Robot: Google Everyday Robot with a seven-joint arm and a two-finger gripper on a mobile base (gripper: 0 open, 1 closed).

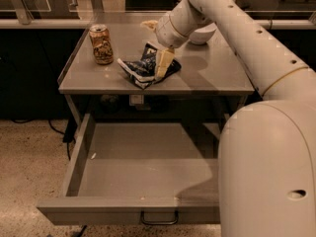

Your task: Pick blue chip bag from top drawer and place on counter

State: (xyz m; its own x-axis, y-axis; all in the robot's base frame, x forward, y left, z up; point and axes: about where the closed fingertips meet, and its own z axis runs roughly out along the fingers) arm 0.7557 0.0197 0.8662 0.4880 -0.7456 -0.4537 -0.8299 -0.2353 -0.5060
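The blue chip bag (140, 68) lies crumpled on the counter (212, 73), near its front middle. My gripper (162, 62) reaches down from the arm at the upper right and rests against the bag's right side, low over the counter. The top drawer (133, 167) is pulled wide open below the counter. Its inside is bare, and its dark bar handle (159, 218) shows at the front centre.
A tan patterned drink can (101, 44) stands upright at the counter's back left. A white bowl (202, 33) sits at the back, behind my arm. My large white arm and base (266, 172) fill the right side and cover the drawer's right end. Speckled floor lies on the left.
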